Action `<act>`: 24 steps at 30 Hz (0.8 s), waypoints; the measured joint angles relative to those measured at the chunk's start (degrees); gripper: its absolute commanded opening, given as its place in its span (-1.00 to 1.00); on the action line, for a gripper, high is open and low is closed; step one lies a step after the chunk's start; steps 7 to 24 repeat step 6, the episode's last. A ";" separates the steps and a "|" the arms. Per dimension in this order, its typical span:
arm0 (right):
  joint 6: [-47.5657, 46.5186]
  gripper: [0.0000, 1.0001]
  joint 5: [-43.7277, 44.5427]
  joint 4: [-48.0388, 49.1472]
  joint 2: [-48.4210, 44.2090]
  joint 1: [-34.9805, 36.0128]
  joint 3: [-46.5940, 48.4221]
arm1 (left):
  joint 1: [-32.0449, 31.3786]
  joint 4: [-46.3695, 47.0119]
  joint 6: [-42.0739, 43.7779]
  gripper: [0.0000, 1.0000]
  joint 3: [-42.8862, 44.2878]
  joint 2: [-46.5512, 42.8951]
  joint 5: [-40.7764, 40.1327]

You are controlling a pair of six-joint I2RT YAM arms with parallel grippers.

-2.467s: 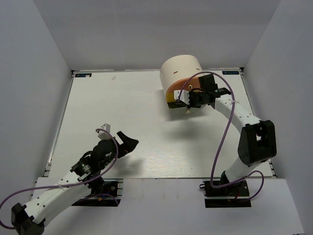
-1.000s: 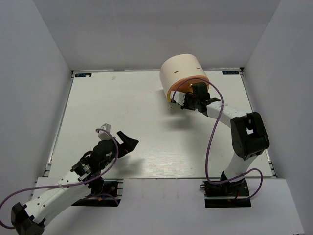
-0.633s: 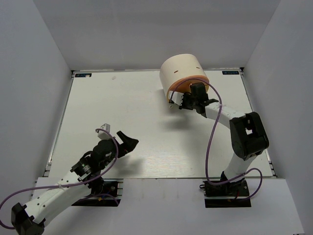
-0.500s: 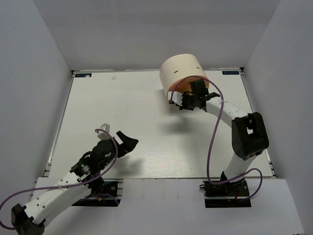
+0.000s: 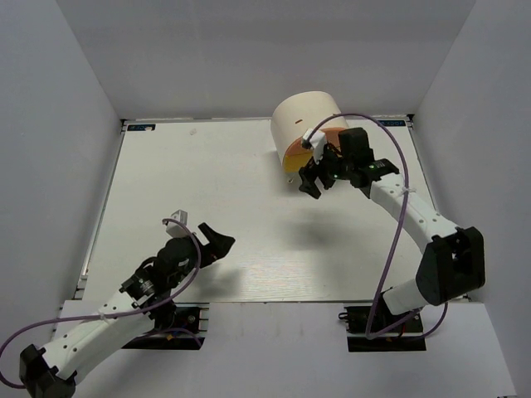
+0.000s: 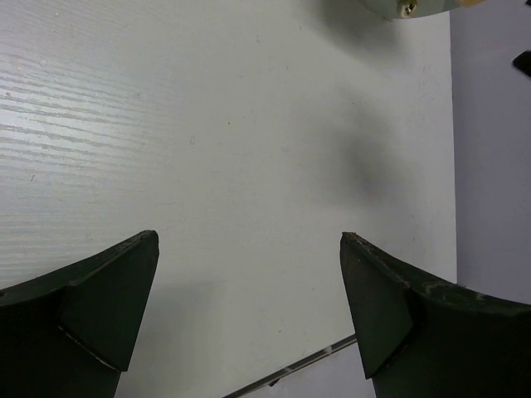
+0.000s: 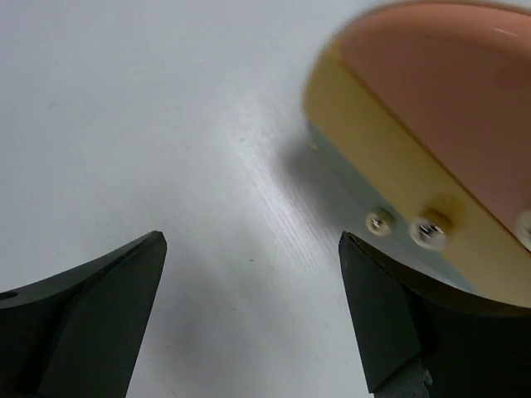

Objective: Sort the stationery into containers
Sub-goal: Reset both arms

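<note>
Both pairs of jaws stand spread, empty; no stationery shows loose; the right jaws hang just beside the drawers (image 7: 390, 157) of the far-right desk unit (image 5: 305, 116); a careless swing could snag a knob (image 7: 428, 233) or shove it.
</note>
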 measured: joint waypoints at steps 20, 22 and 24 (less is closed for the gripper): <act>15.82 0.81 14.88 6.10 -5.57 -0.20 -2.14 | 0.00 1.66 1.51 0.99 0.02 2.67 0.07; 15.82 0.81 14.88 6.10 -5.57 -0.20 -2.14 | 0.00 1.66 1.51 0.99 0.02 2.67 0.07; 15.82 0.81 14.88 6.10 -5.57 -0.20 -2.14 | 0.00 1.66 1.51 0.99 0.02 2.67 0.07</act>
